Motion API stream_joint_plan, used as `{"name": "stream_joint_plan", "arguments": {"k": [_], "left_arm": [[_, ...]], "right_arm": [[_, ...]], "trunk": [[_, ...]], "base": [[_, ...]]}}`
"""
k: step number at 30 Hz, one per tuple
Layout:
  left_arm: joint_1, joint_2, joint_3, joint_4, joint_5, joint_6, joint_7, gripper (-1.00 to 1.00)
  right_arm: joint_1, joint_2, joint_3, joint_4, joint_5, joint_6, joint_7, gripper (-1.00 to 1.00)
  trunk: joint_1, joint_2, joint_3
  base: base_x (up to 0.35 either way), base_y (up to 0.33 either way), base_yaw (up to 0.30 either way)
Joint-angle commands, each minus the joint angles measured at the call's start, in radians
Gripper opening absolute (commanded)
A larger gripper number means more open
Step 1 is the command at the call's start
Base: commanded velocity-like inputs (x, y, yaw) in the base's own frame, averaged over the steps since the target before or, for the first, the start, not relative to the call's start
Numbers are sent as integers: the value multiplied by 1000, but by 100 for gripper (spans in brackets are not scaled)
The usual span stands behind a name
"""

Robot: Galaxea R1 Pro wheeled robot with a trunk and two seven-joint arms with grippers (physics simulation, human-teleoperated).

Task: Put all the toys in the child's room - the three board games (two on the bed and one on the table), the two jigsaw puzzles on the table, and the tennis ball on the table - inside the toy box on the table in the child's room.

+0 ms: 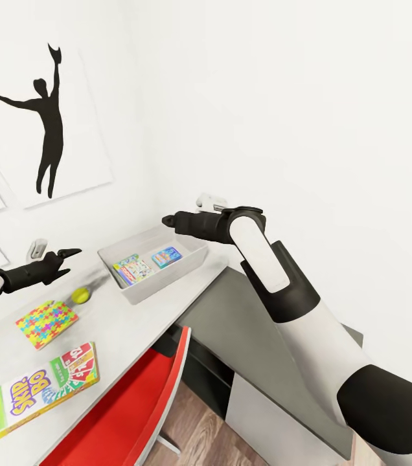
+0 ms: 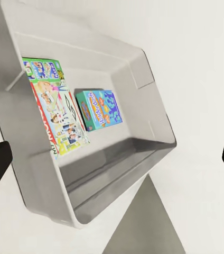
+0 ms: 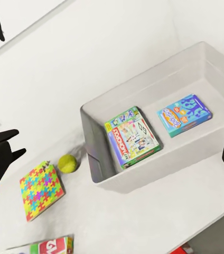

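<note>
My left end effector (image 1: 63, 255) hangs open and empty over the bench (image 1: 141, 323), near the tennis ball (image 1: 80, 296) and a jigsaw puzzle (image 1: 46, 322), while my right end effector (image 1: 170, 221) hovers over the toy box (image 1: 196, 264), its fingers spread in its wrist view. Two board games, green-bordered (image 3: 132, 136) and blue (image 3: 184, 115), already lie inside; the SKIP-BO box (image 1: 41, 386) waits at the bench's near end. I judge the ball the riskiest pick: an off-centre pinch could send it rolling off the edge.
</note>
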Motion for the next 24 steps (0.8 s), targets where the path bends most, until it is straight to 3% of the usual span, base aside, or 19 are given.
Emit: {"name": "stream_joint_plan", "arguments": {"k": [1,17,24], "left_arm": [[-1,-1,4,0,-1,6,-3,100],[-1,0,5,0,-1,6,-3,100],[-1,0,5,0,-1,6,-3,100]], "right_arm": [[-1,0,0,-1,-9,1,-10,100],[-1,0,1,-1,-9,2,-10,100],[-1,0,0,-1,-9,2,-10,100]], "trunk": [[1,-2,-2],[1,-2,-2],[1,-2,-2]], "base": [[0,0,0],[-2,0,0],[-146,54,0]]}}
